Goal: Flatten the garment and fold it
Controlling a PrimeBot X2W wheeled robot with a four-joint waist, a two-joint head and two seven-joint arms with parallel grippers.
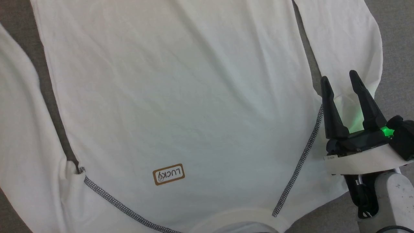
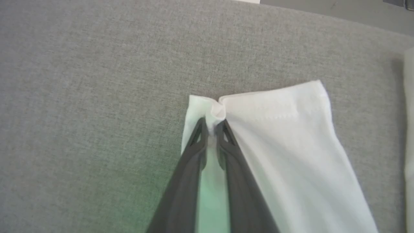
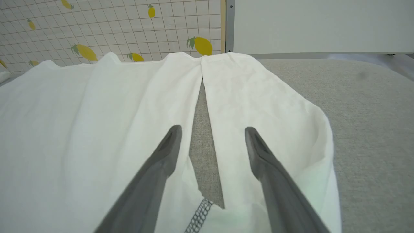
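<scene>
My left gripper [image 2: 212, 126] is clamped on the garment [image 2: 284, 136], cuff hem bunched between the tips; my right gripper [image 1: 339, 77] open. I'd lift low and draw the sleeve across without slipping.

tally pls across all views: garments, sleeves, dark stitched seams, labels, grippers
garment: 1
sleeves: 2
dark stitched seams: 2
label: 1
grippers: 2 (left gripper, right gripper)
total: 8
</scene>
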